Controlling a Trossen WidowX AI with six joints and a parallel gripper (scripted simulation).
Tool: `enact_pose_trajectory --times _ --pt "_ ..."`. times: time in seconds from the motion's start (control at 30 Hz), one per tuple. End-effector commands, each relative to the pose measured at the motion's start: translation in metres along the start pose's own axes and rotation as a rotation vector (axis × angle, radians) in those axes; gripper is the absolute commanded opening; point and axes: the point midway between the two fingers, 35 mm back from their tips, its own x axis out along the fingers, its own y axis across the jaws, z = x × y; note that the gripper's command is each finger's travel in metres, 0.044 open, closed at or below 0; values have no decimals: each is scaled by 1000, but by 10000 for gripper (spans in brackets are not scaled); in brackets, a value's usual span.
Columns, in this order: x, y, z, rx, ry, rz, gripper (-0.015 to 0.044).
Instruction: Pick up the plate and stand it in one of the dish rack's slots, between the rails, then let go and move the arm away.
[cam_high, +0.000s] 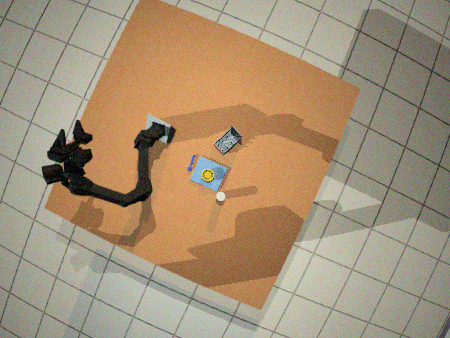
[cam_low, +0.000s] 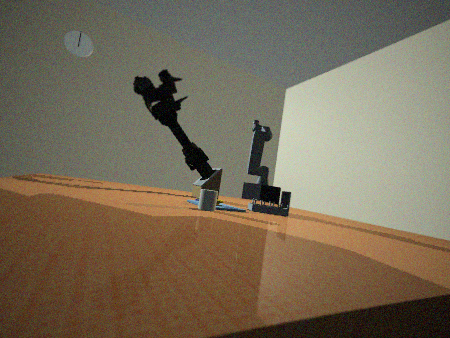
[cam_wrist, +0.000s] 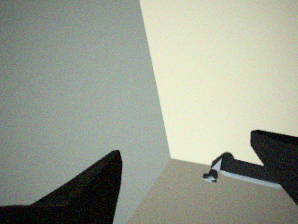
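The yellow round plate (cam_high: 207, 175) lies flat on a blue square mat (cam_high: 197, 182). In the exterior view only a thin yellow strip of the plate (cam_low: 219, 202) shows behind a white cylinder. The dish rack (cam_high: 219, 149) (cam_low: 274, 211) is grey with upright rails and stands near the mat, toward the upper right in the top view. Its slots look empty from above. My gripper (cam_high: 70, 126) (cam_low: 184, 88) (cam_wrist: 185, 147) is open and empty, high in the air, far to the left of the plate and rack. The wrist view shows neither plate nor rack.
The white cylinder (cam_high: 220, 196) (cam_low: 207, 200) stands close beside the mat's lower right corner. A thin blue item (cam_high: 191, 163) lies just left of the mat. A dark, upright jointed shape (cam_low: 256, 152) shows behind the rack in the exterior view.
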Motion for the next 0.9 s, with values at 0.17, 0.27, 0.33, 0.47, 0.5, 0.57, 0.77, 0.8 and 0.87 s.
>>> enact_pose_trajectory --times 0.17,0.27,0.33,0.47,0.5,0.57,0.77,0.8,0.87 --pt "12 1 11 -42 -69 -4 400" --pt "25 -1 21 -104 -143 -19 400" --pt "34 -2 28 -141 -191 -32 400" --pt "51 -5 46 -203 -284 -64 400" --pt "55 -6 51 -218 -307 -73 400" --pt "62 -8 60 -247 -352 -93 400" --pt "77 -12 78 -347 -412 -160 400" --pt "79 -13 81 -361 -427 -171 400" --pt "84 -15 89 -387 -459 -194 400"
